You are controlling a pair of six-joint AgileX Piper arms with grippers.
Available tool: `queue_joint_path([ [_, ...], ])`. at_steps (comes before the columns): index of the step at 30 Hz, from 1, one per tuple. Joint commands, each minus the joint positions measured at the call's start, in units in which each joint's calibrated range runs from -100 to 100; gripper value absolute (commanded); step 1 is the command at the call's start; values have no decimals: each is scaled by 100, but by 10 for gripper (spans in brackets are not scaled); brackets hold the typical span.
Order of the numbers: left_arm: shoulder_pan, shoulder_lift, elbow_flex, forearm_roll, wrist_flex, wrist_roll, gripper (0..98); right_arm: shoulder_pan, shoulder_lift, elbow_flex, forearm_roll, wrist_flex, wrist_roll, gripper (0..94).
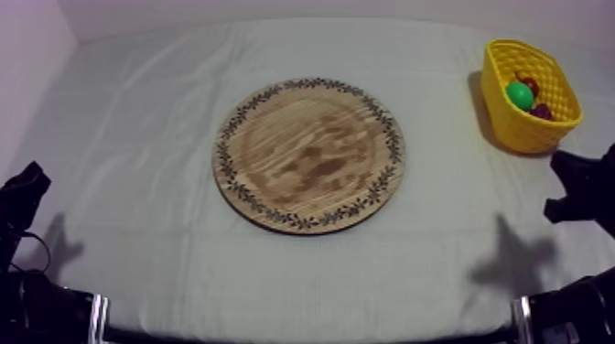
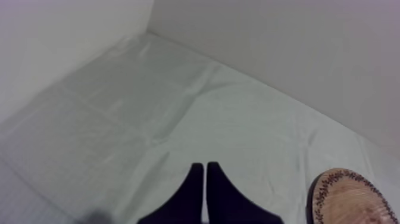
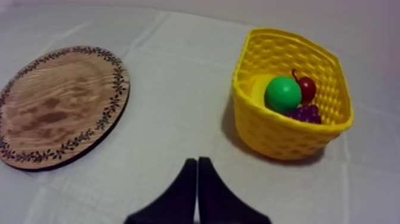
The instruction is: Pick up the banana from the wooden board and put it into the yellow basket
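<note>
In the top view the round wooden board (image 1: 309,154) lies at the centre of the frame on the grey-white cloth (image 1: 146,137), its grain showing across the whole face inside the patterned rim. The yellow basket (image 1: 512,128) stands at the upper right of the frame, well apart from the board. Inside it, the right wrist view shows a green fruit (image 3: 283,94), a small red fruit (image 3: 307,88) just behind that, and a bunch of grapes (image 3: 306,113) against the near wall. A pale yellow shape pressed against the far side of the green fruit looks like the banana (image 3: 257,89), though it is too hidden to be sure. The left gripper (image 2: 205,173) has its two black fingers pressed together into a narrow wedge with nothing between them, above bare cloth with the board's rim off to one side. The right gripper (image 3: 197,167) is closed in the same way, empty, over the cloth in front of the basket. In the top view both arms sit low, at the lower left and lower right edges.
</note>
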Motion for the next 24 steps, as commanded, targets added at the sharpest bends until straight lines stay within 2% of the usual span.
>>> queue_joint_path([
  [1, -2, 4, 0, 3, 0, 2, 1, -6, -203, 406, -215, -216, 157, 4],
  [12, -2, 4, 0, 3, 0, 2, 1, -87, -667, 537, -317, -264, 558, 3],
  [24, -2, 4, 0, 3, 0, 2, 1, -54, -940, 540, -324, -123, 629, 3],
])
